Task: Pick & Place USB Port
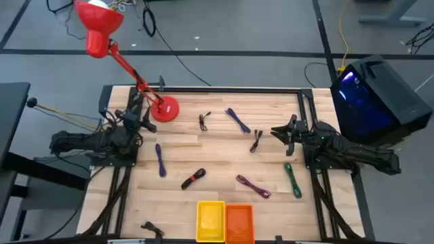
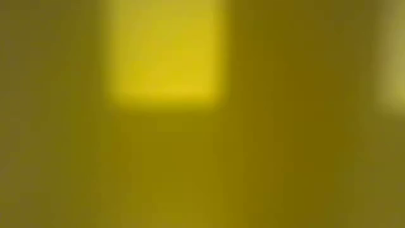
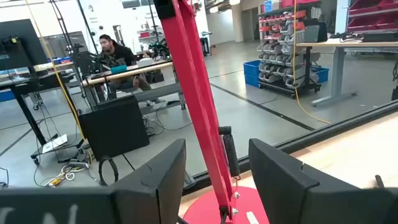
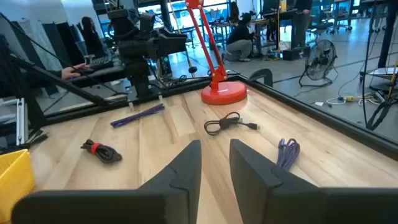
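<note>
Several coiled USB cables lie flat on the wooden table (image 1: pixel 217 156): two black ones (image 1: pixel 203 121) (image 1: pixel 256 140), a purple one (image 1: pixel 237 120), a blue one (image 1: pixel 161 160), a black one with a red tie (image 1: pixel 193 179), a magenta one (image 1: pixel 253 186) and a green one (image 1: pixel 292 179). My left gripper (image 1: pixel 142 118) (image 3: pixel 217 149) is open and empty at the table's left side, facing the red lamp. My right gripper (image 1: pixel 277 131) (image 4: pixel 215 155) is open a little and empty at the right side, near the second black cable (image 4: pixel 230 122).
A red desk lamp stands with its base (image 1: pixel 164 108) (image 3: pixel 214 208) at the far left, its arm (image 3: pixel 196 81) rising just beyond my left fingers. A yellow bin (image 1: pixel 211 220) and an orange bin (image 1: pixel 239 222) sit at the near edge. The low view shows only a yellow surface (image 2: pixel 164 57).
</note>
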